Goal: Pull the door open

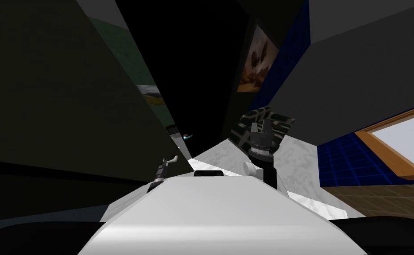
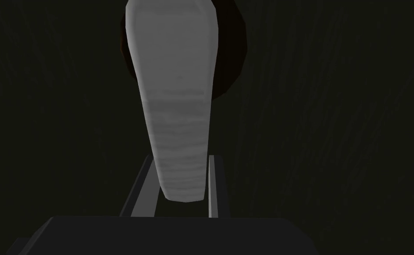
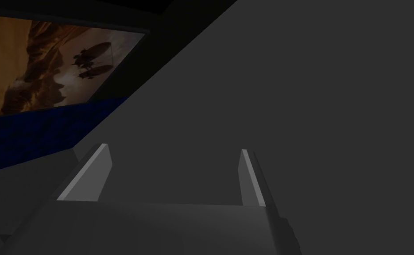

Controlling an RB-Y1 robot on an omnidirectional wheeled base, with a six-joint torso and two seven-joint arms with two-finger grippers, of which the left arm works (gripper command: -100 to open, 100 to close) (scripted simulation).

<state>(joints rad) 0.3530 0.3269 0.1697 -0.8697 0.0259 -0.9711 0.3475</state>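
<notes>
The door is seen as a flat, very dark plane with a faint vertical grain. In the head view it slants across the robot's left side. A light grey lever, the door handle, is mounted on a dark round rosette and runs down between the blades of the left gripper. The fingers are on either side of the lever near its free end, with gaps between, so the handle is not clamped.

Beyond the door's edge a black area is drawn. A pale, marbled floor stretches ahead, and a dark patterned rug lies on it. An amber-toned picture hangs on the far wall, beside a deep blue stretch. On the robot's right, a blue tiled wall is met by a window in a wooden frame, with a plain grey surface above.

The right gripper is held raised over the rug, well apart from the door, its blades spread wide on nothing.
</notes>
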